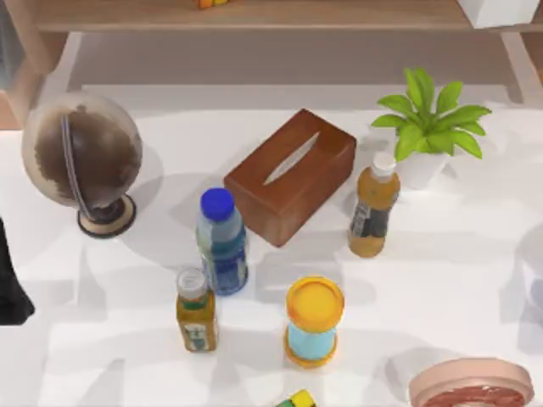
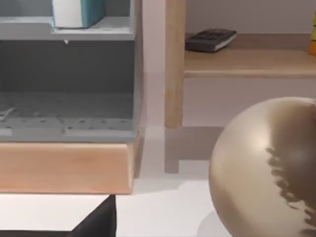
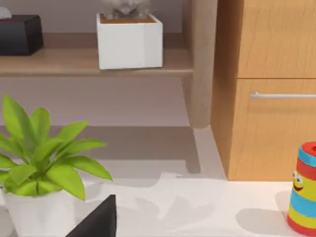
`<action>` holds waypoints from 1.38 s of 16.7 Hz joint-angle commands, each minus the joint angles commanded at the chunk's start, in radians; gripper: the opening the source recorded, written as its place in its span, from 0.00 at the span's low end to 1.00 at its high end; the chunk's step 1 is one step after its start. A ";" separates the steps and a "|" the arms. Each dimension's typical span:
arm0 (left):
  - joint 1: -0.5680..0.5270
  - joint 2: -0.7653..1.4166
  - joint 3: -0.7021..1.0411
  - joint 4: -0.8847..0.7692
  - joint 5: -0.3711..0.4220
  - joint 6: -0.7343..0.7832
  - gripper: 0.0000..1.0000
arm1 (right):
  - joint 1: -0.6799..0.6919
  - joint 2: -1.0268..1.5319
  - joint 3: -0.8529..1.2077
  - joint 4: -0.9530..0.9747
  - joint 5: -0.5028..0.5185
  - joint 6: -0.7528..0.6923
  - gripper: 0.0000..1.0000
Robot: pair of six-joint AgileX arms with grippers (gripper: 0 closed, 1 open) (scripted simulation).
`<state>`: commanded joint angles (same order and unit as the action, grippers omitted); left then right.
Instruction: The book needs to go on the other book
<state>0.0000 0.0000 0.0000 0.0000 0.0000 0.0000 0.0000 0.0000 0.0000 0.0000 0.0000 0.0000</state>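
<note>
A globe (image 1: 82,159), tissue box (image 1: 290,175), potted plant (image 1: 431,124) and bottles share the table (image 1: 475,280).

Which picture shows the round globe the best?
The top view shows the globe best: the whole ball, its ring and its round stand, at the table's left side. The left wrist view catches part of its ball up close. The right wrist view faces the potted plant instead.

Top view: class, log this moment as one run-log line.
books: none on table | left arm: parked, left edge | centre: tissue box, bottles | globe: left
</note>
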 joint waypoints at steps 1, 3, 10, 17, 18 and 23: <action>0.000 0.000 0.000 0.000 0.000 0.000 1.00 | 0.000 0.000 0.000 0.000 0.000 0.000 1.00; 0.002 0.010 0.009 0.004 0.002 0.000 1.00 | 0.000 0.000 0.000 0.000 0.000 0.000 1.00; 0.068 0.373 0.290 0.133 0.076 0.000 1.00 | 0.000 0.000 0.000 0.000 0.000 0.000 1.00; 0.173 1.097 0.743 0.341 0.195 0.001 1.00 | 0.000 0.000 0.000 0.000 0.000 0.000 1.00; 0.188 1.192 0.808 0.371 0.212 0.001 1.00 | 0.000 0.000 0.000 0.000 0.000 0.000 1.00; 0.256 1.613 1.098 0.504 0.288 0.002 1.00 | 0.000 0.000 0.000 0.000 0.000 0.000 1.00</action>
<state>0.2565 1.6131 1.0981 0.5039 0.2883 0.0019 0.0000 0.0000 0.0000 0.0000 0.0000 0.0000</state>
